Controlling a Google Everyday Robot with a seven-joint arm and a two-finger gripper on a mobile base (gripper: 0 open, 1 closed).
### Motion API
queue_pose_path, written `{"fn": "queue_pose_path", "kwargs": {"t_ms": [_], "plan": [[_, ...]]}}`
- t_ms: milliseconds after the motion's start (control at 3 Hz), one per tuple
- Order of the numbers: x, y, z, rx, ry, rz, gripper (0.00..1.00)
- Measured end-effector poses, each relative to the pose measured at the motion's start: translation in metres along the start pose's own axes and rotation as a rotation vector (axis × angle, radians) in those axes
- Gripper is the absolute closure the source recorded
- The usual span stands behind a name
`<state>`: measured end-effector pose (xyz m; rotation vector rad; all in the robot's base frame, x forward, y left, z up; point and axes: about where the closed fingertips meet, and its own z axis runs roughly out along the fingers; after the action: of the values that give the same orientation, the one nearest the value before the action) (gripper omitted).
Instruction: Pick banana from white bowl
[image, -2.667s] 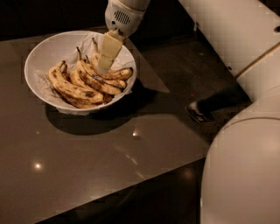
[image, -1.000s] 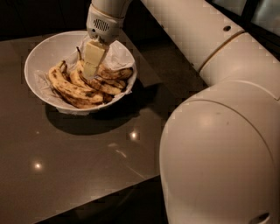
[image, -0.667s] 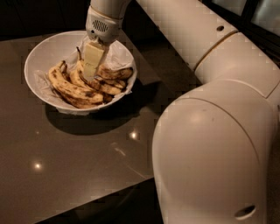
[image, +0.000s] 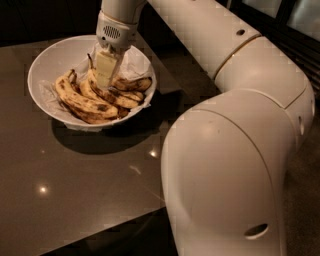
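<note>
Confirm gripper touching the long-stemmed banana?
Cannot tell. Camera view: gripper sits low in the white bowl, overlapping the banana, hiding any contact or gap.

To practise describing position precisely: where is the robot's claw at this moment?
In the camera view, the claw is at the upper left, inside the white bowl, with its tip among the spotted bananas near the bowl's middle.

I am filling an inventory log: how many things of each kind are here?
Bananas: at least 4, overlapping
White bowl: 1
Liner: 1
Table: 1
Gripper: 1, down in the bowl on the bananas
Total: at least 8
</note>
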<state>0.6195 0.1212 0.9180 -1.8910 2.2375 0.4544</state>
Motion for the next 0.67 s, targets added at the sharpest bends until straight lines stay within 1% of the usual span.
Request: {"fn": "queue_pose_path", "kwargs": {"t_ms": [333,667], "plan": [[-0.0016,-0.004,0.0041,-0.003,0.005,0.004,0.48],[0.0021,-0.0081,0.0112,-0.012,0.02,0.022,0.48]]}}
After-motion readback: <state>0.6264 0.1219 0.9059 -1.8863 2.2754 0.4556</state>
